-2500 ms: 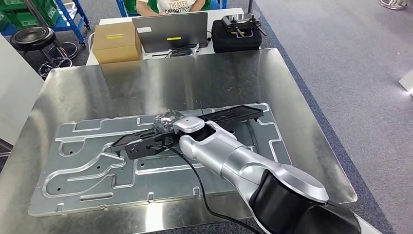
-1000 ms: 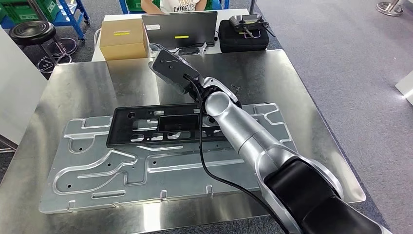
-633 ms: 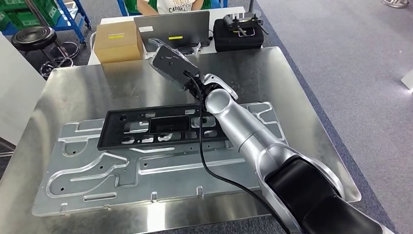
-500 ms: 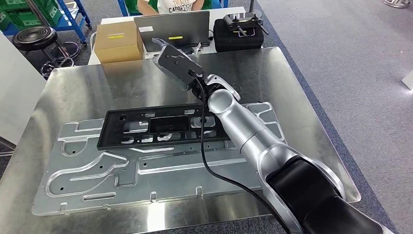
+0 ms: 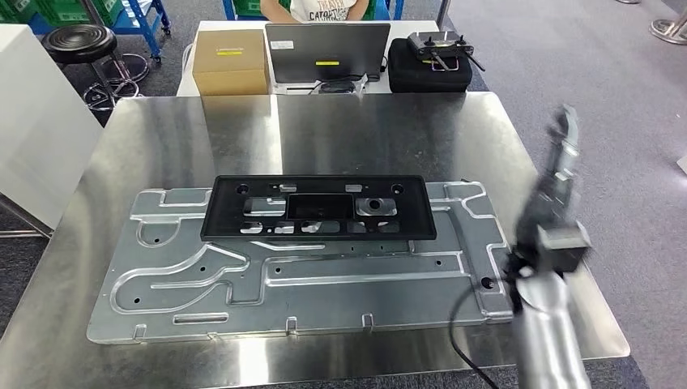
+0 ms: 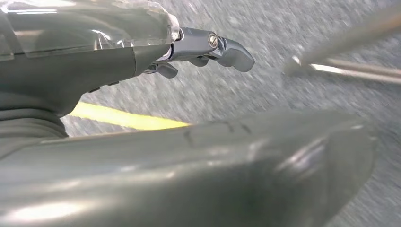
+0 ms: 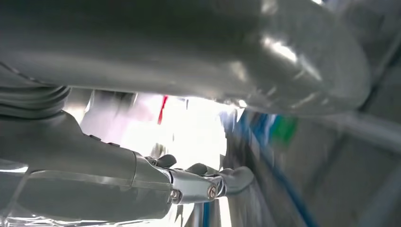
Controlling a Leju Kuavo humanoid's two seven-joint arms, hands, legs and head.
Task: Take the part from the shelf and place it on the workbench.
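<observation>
The black plastic part, a long flat frame with cut-outs, lies flat on the grey metal plate on the steel workbench. My right hand is raised off the table's right edge, blurred, well clear of the part and holding nothing. In the right wrist view its fingers are stretched out with nothing between them and the thumb. My left hand hangs over grey floor with a yellow line, its fingers stretched out and empty.
Behind the workbench a second table carries a cardboard box, a laptop and a black case, with a person seated there. A black stool and a white panel stand at the left.
My right hand laid the black part flat on the plate, let go, rose above the table's far side, then swung back to the right edge. The camera has shifted slightly.
</observation>
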